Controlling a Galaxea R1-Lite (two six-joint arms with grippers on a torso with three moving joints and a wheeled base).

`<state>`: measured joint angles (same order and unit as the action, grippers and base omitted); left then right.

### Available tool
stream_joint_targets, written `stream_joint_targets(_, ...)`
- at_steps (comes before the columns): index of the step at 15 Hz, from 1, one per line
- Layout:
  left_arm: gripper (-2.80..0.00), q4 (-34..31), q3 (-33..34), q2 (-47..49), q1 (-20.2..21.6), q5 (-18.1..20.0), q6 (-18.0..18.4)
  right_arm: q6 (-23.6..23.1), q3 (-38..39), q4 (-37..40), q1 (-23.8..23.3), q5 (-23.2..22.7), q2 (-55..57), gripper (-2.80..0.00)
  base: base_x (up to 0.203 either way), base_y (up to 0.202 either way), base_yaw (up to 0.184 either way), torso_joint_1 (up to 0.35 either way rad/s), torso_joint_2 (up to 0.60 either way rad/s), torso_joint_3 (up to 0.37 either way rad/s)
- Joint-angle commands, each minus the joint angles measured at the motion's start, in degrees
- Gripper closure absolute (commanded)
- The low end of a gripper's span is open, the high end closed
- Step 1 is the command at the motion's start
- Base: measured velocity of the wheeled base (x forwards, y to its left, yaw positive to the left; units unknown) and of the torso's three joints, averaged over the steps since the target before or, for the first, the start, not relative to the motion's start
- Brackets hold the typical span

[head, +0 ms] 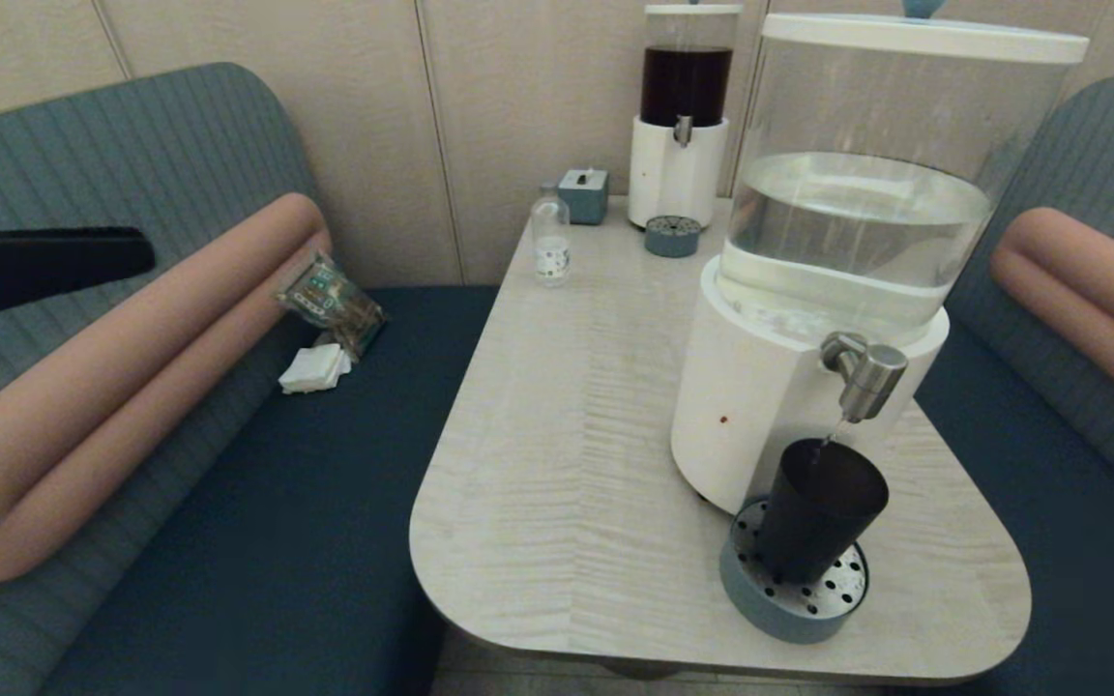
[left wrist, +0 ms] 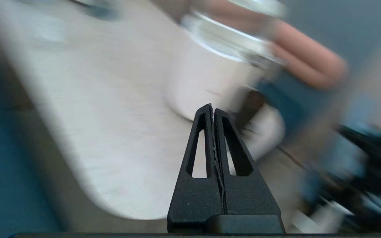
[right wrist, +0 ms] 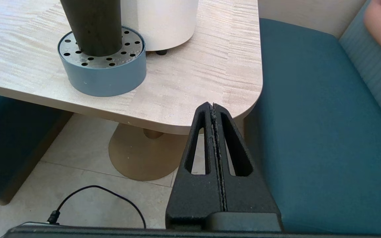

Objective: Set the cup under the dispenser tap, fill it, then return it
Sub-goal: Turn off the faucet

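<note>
The black cup [head: 823,507] stands upright on the round blue drip tray [head: 789,609], right under the steel dispenser tap [head: 866,377] of the big white-based dispenser [head: 760,406]. A thin stream of water runs from the tap into the cup. My left gripper [head: 141,253] hovers over the left bench, far from the cup, and in the left wrist view it [left wrist: 213,106] is shut and empty. My right gripper [right wrist: 213,105] is shut and empty, low beside the table's near right corner; the cup [right wrist: 91,26] and tray [right wrist: 104,79] lie ahead of it.
At the back of the table [head: 567,435] stand a smaller dispenser with dark liquid [head: 683,116], its small tray [head: 671,235], a clear bottle [head: 550,237] and a blue box [head: 583,196]. A snack packet [head: 330,302] and napkins [head: 315,369] lie on the left bench. A cable [right wrist: 94,195] crosses the floor.
</note>
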<state>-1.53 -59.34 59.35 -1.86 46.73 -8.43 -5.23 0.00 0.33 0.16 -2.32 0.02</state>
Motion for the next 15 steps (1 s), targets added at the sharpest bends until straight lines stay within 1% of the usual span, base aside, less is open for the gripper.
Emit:
stream_joint_targets(1,0.00,-1.42,-3.33,8.01,-4.34,1.62,0.47,-0.04,0.07,0.02,0.02,-0.05,-0.05,0.00,0.000,0.000,0.000,0.000,0.00,0.000)
stream_joint_targets(3,0.00,-2.31,-6.58,13.84,-7.69,1.42,2.53,-0.04,0.07,0.02,0.02,-0.05,-0.09,0.00,0.000,0.000,0.000,0.000,0.00,0.000)
stream_joint_targets(4,0.00,-2.62,-8.36,16.96,-9.22,0.32,4.42,-0.04,0.09,0.02,0.02,-0.05,-0.11,0.00,0.000,0.000,0.000,0.000,0.00,0.000)
stream_joint_targets(5,0.00,-3.14,-10.18,20.30,-11.44,-2.76,7.45,-0.04,0.07,0.02,0.02,-0.05,-0.03,0.00,0.000,0.000,0.000,0.000,0.00,0.000)
stream_joint_targets(6,0.00,-3.73,-11.91,23.49,-14.56,-7.10,10.90,-0.04,0.09,0.02,0.02,-0.05,-0.10,0.00,0.000,0.000,0.000,0.000,0.00,0.000)
stream_joint_targets(7,0.00,-4.08,-13.45,26.19,-17.53,-10.23,13.36,-0.04,0.09,0.02,0.02,-0.05,-0.11,0.00,0.000,0.000,0.000,0.000,0.00,0.000)
stream_joint_targets(8,0.00,-4.26,-15.32,28.49,-20.97,-12.95,14.88,-0.04,0.07,0.02,0.02,-0.05,-0.11,0.00,0.000,0.000,0.000,0.000,0.00,0.000)
stream_joint_targets(11,0.00,-4.42,-22.66,35.81,-29.76,-21.27,16.73,-0.04,0.07,0.02,0.02,-0.05,-0.05,0.00,0.000,0.000,0.000,0.000,0.00,0.000)
stream_joint_targets(12,0.00,-4.44,-24.02,37.72,-31.95,-23.92,17.92,-0.04,0.09,0.02,0.02,-0.05,-0.02,0.00,0.000,0.000,0.000,0.000,0.00,0.000)
stream_joint_targets(13,0.00,-4.50,-24.67,39.36,-33.47,-26.39,19.97,-0.04,0.05,0.02,0.02,-0.05,-0.07,0.00,0.000,0.000,0.000,0.000,0.00,0.000)
stream_joint_targets(15,0.00,-4.55,-25.10,41.49,-34.66,-29.00,25.63,-0.04,0.05,0.02,0.02,-0.05,-0.10,0.00,0.000,0.000,0.000,0.000,0.00,0.000)
